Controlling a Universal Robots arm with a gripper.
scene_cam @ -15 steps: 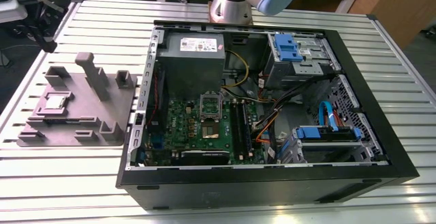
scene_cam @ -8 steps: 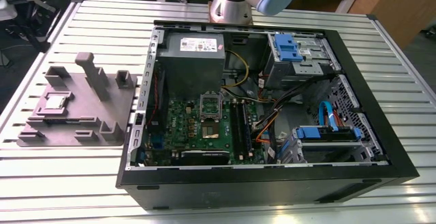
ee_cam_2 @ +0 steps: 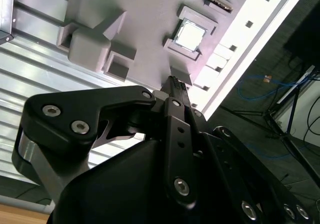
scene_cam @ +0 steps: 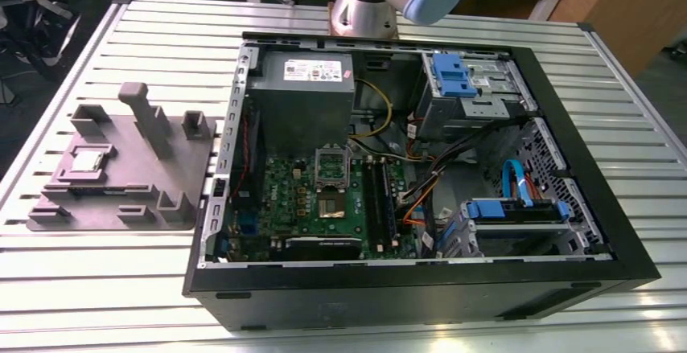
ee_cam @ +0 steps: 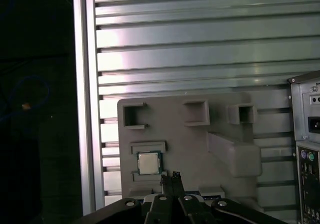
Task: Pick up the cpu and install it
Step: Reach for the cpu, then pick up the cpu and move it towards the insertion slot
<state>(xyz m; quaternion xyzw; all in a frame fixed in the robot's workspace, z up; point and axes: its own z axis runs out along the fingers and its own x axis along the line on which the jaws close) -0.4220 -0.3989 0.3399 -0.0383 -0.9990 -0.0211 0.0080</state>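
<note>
None of the task's steps looks done yet. The cpu (ee_cam: 149, 163) lies flat in its square seat on the grey tray (ee_cam: 175, 134); the tray rests on the slatted table (scene_cam: 129, 39), at the exterior view's left of the open computer case (scene_cam: 429, 289). In both wrist views the gripper (ee_cam: 171, 178) hangs over the tray near the chip, apart from it; its fingers are together, gripping nothing. Lifting the chip and seating it on the motherboard (scene_cam: 285, 192) are both left.

Nothing can be read from where I stand. The white sticker with a red patch (scene_cam: 309, 70) on the grey metal power-supply box (scene_cam: 306, 100) carries print too fine to make out. The small square silver-topped cpu (ee_cam: 149, 163) shows no legible marking.
</note>
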